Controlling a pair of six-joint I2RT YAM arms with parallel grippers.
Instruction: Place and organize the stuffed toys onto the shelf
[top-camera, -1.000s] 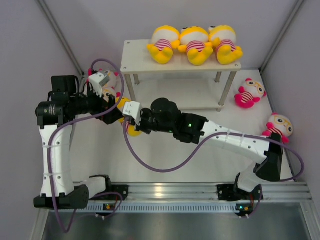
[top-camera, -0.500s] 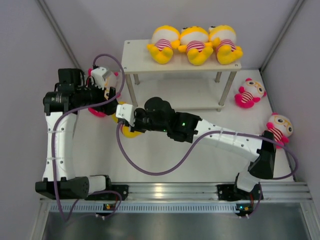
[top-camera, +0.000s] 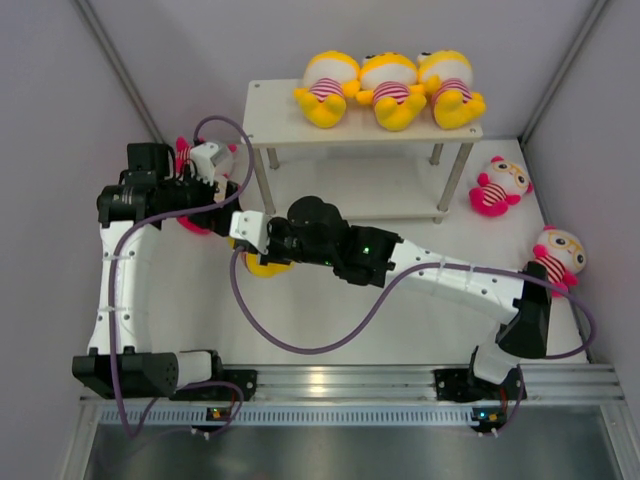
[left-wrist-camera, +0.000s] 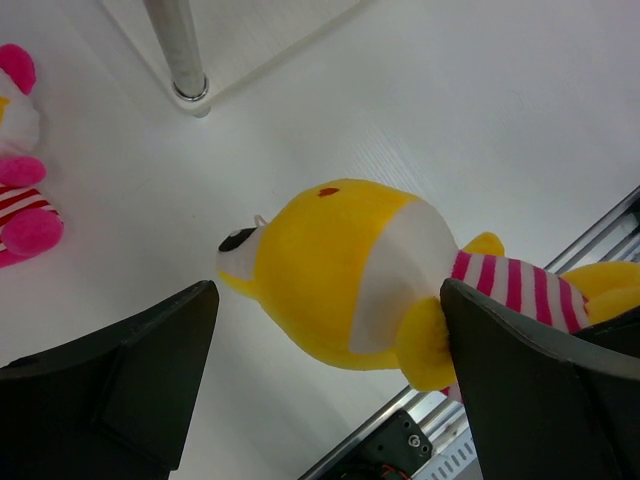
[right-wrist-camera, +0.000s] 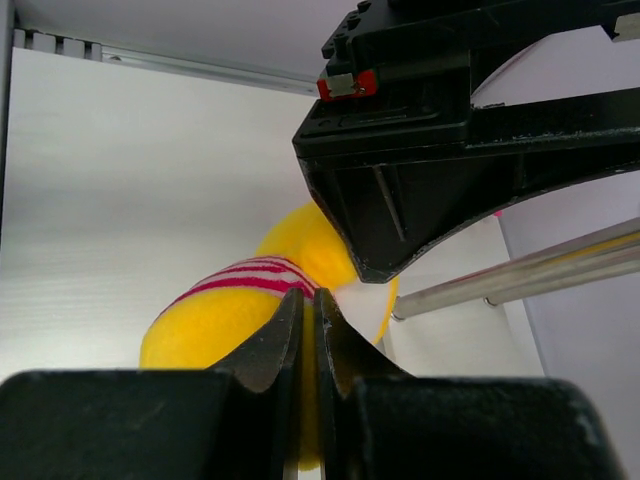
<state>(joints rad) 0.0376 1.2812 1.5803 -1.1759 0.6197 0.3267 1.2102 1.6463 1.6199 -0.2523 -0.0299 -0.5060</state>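
left gripper (left-wrist-camera: 327, 300): jaws wide apart, nothing between them. Upper left of top view, by the shelf's front-left leg, looking down on the held doll.
left pink doll (left-wrist-camera: 18, 190): on the table (top-camera: 330, 320), far left edge of left wrist view, near the shelf leg (left-wrist-camera: 180, 50). Mostly hidden under the left arm in top view.
held doll (top-camera: 262, 265): yellow with a striped shirt, left of centre in top view. It is held well clear of the table.
right gripper (right-wrist-camera: 308, 300): jaws almost closed, pinching a thin bit of the held doll near its lower body. A sliver of yellow shows between them.
shelf (top-camera: 268, 118): upper centre. The top board has room at its left end.
top-row dolls (top-camera: 390, 90): three yellow, side by side and touching, from centre to right end of the top board.
mid-right pink doll (top-camera: 497, 187): on the table, right of the shelf's legs.
far-right pink doll (top-camera: 558, 252): on the table at the right edge, by the right arm.
handling: likely light, soft and squashy. Plush is not slippery or fragile. It is floppy, so the big head may swing or tip it over when set down.
grip spot: across the striped torso looks steadier. The thin pinch could slide off.
progress: three yellow are up, and the held doll probably goes in the left slot.
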